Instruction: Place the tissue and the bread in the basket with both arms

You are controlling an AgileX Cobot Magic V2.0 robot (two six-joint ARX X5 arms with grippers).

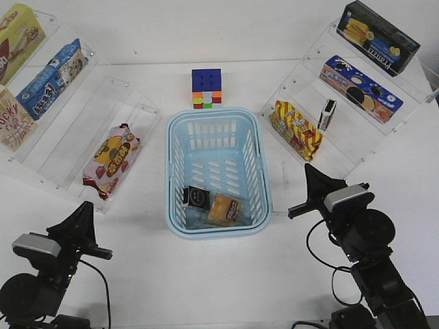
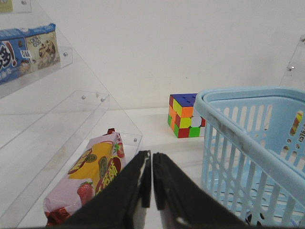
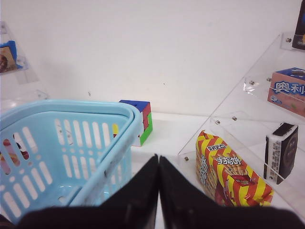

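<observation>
Lying side by side at the near end of the basket (image 1: 177,147): tissue (image 1: 195,198) left, bread (image 1: 225,209) right, long axis left to right. Flanking the basket, left gripper (image 2: 151,188) and right gripper (image 3: 158,183) fingers pressing together, gripping nothing.

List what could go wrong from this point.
1. The bread and tissue already lie in the basket; a second tissue pack stands on the right shelf, so another grab might take it needlessly.
2. Both the left gripper and the right gripper sit shut beside the basket; a sideways swing could knock it.
</observation>
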